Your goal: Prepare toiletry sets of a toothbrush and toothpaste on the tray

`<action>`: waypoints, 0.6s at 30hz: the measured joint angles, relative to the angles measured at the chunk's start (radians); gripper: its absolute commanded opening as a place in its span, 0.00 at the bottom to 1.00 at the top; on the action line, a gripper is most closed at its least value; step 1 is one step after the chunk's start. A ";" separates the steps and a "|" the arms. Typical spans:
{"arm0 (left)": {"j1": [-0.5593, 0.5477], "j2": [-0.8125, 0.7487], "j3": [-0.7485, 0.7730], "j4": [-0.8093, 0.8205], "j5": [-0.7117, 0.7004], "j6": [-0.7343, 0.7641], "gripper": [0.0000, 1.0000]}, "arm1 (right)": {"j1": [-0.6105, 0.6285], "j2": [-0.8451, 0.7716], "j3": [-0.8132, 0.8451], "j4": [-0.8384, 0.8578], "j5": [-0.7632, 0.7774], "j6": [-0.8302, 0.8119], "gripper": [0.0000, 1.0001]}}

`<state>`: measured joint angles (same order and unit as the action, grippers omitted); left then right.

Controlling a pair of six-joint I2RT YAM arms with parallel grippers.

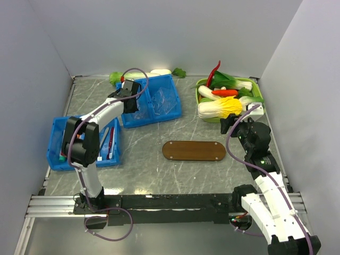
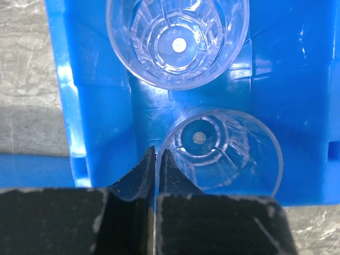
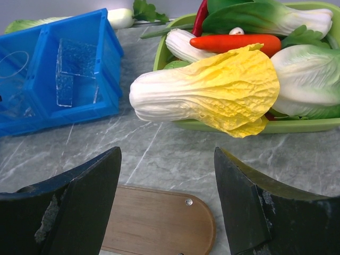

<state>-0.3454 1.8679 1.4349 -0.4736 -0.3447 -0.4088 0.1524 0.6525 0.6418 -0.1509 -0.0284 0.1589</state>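
My left gripper point(image 2: 155, 159) pinches the rim of a clear cup point(image 2: 223, 154) in the blue bin point(image 2: 101, 106) by the bench's far edge. I judge it light, thin, slippery: grip the rim gently. Meanwhile my right gripper point(image 3: 167, 202) gapes, empty, over the tray point(image 3: 159, 223).

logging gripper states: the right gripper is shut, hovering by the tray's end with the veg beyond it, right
No, the right gripper is open, its fingers wide apart in the right wrist view. The rest holds: it hovers by the tray end with the veg beyond it.
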 measured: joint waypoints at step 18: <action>0.016 -0.309 -0.094 0.004 0.063 0.039 0.01 | 0.000 0.036 0.071 -0.079 0.000 0.008 0.79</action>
<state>-0.3290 1.5593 1.3411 -0.4698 -0.2813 -0.3698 0.1528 0.6888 0.7128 -0.2302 -0.0284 0.1669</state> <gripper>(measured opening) 0.038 0.798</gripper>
